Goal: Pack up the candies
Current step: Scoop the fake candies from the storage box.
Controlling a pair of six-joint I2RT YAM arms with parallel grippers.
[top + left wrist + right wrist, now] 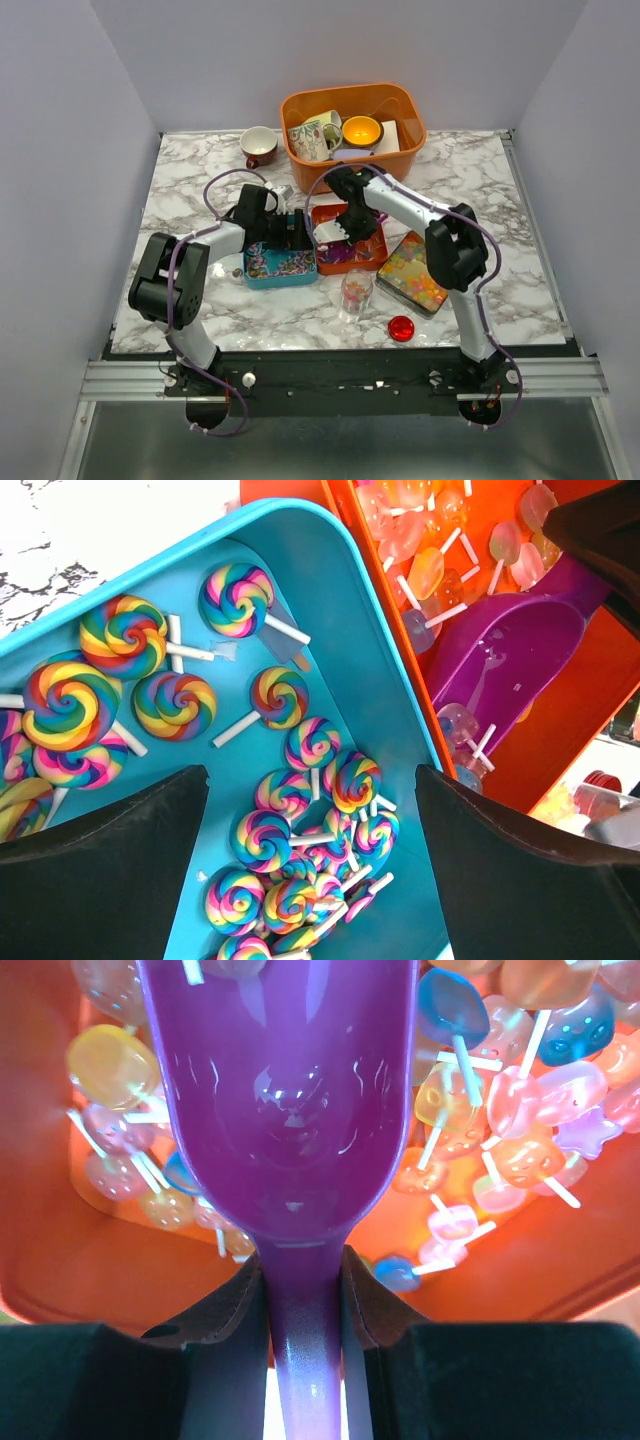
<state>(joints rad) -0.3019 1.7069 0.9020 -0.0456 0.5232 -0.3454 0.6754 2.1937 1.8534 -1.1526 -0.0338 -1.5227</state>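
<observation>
The candies lie in three open tins. Rainbow swirl lollipops (262, 838) fill the blue tin (262, 282). Pale translucent lollipops (497, 1156) lie in the orange tin (378, 262). Glossy yellow-orange jelly beads (413, 270) fill a third tin to the right. My left gripper (310, 780) hangs open just above the swirl lollipops, nothing between its fingers. My right gripper (305, 1260) is shut on the handle of the purple scoop (280, 1090), whose bowl sits down among the pale lollipops in the orange tin. The bowl looks empty.
A clear cup (356, 290) holding some candies stands in front of the tins, with a round red lid (401, 328) to its right. At the back are an orange bin (405, 100) with a mug and a bowl, and a red-and-white cup (259, 146).
</observation>
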